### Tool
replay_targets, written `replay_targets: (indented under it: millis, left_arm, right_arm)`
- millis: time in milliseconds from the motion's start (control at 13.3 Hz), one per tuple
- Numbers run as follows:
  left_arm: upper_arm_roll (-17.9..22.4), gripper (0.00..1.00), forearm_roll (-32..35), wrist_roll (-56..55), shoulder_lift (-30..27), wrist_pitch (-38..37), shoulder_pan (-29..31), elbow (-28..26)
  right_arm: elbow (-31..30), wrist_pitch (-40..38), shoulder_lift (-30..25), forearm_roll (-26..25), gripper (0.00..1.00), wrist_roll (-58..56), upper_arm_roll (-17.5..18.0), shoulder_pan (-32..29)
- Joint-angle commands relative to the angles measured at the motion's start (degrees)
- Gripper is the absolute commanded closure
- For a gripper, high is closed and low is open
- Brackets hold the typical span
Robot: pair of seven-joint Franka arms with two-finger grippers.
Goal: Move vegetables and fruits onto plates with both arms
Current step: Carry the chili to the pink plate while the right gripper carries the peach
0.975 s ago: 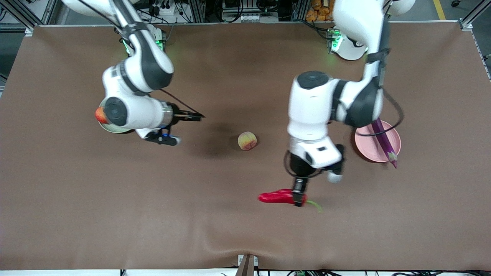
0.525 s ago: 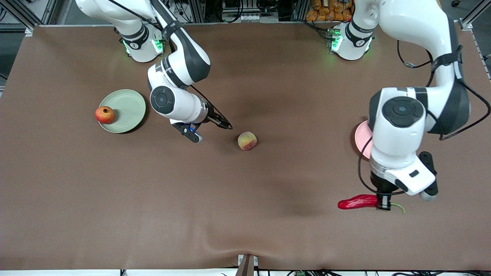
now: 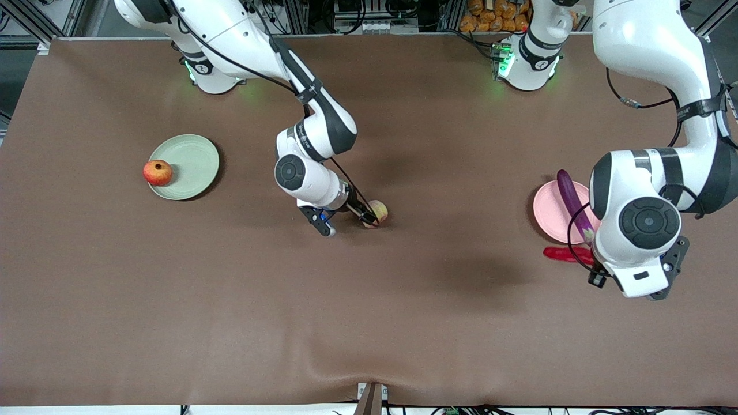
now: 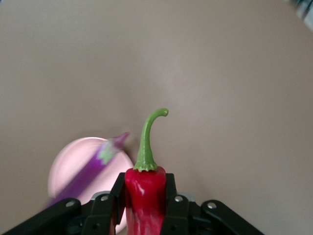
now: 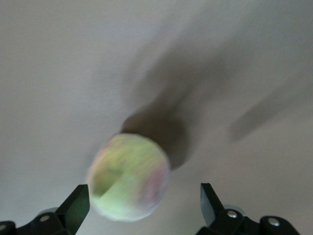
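left end effector (image 4: 145, 203) clenches chili pepper (image 4: 145, 196); right end effector (image 5: 142, 205) gapes around peach (image 5: 128, 177).

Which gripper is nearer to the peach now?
Right. The right gripper hangs open just above the peach, fingers on either side. The left gripper, shut on the chili pepper, is beside the pink plate.
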Motion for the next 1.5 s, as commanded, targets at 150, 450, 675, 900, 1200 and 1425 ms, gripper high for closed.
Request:
replay_targets:
  millis: [150,450,675,900,1200,1425]
  left_arm:
    - [-0.5,0.95,-0.8,34.7,-0.7,-10.6,-0.1,-3.2]
    - [-0.5,0.98,-0.7,47.9,2.0,-7.8,1.1,-4.9]
    - [-1.5,0.95,-1.2,49.3,5.3,-4.5,1.4,-5.1]
    - [-2.4,0.95,-1.2,49.3,7.4,-4.2,1.4,-5.1]
    - [-3.0,0.94,-1.1,47.9,8.6,-1.8,0.8,-6.3]
    - [-2.9,0.94,-0.1,47.6,8.4,-1.7,-0.2,-8.7]
  right_arm:
    - [2.3,0.3,1.3,1.8,0.0,3.0,0.0,0.5]
    - [2.0,3.1,4.8,-1.9,0.0,2.6,-0.2,3.3]
    - [2.2,5.8,5.2,-2.7,0.0,3.1,-0.2,4.1]
    - [4.1,-0.2,4.5,-2.8,1.0,2.7,-0.4,2.2]
    - [10.1,-23.1,1.9,-9.3,1.0,-6.4,-0.5,-6.3]
    - [7.3,-39.0,-5.6,-11.8,1.0,-24.7,-1.0,-16.5]
